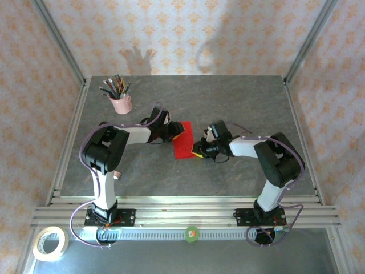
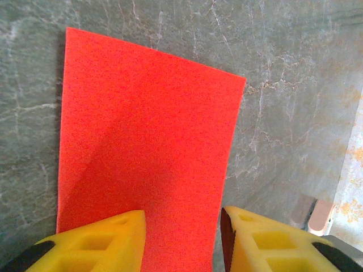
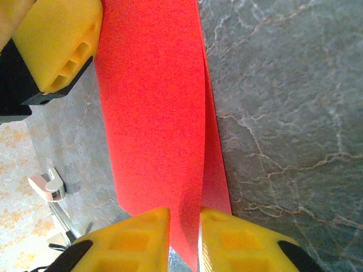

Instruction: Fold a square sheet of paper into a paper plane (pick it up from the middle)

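The red sheet of paper (image 1: pixel 182 140) lies on the grey table as a long folded rectangle between my two grippers. In the left wrist view the paper (image 2: pixel 147 141) is flat, with a faint diagonal crease. My left gripper (image 2: pixel 182 226) stands open at its far end, one finger over the paper and the other just past its edge. My right gripper (image 3: pixel 184 226) is closing on a raised fold of the paper (image 3: pixel 153 113) at the near end (image 1: pixel 198 150). The left arm's yellow finger (image 3: pixel 57 39) shows at the paper's other end.
A pink cup (image 1: pixel 121 103) of pens stands at the back left of the table. A small pink and white object (image 2: pixel 315 214) lies near the left arm. A tape roll (image 1: pixel 50 242) sits off the table by the front rail. Metal frame posts edge both sides.
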